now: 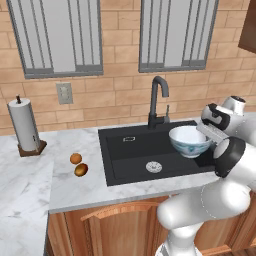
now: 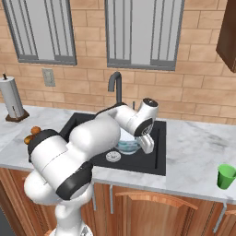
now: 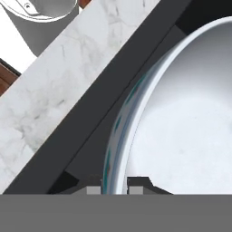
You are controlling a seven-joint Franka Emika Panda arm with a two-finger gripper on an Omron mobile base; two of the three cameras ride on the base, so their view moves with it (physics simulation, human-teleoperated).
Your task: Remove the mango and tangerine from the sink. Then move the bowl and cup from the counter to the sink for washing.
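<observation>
Nearby, black tap [image 1: 157,97] behind bowl [image 1: 189,140]; green cup [image 2: 225,175] far right.

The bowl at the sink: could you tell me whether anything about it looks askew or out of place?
Nothing stands out. The bowl sits upright over the sink, its rim clamped between the fingertips of the end effector. The mango and tangerine rest on the counter; nothing is spilled.
</observation>
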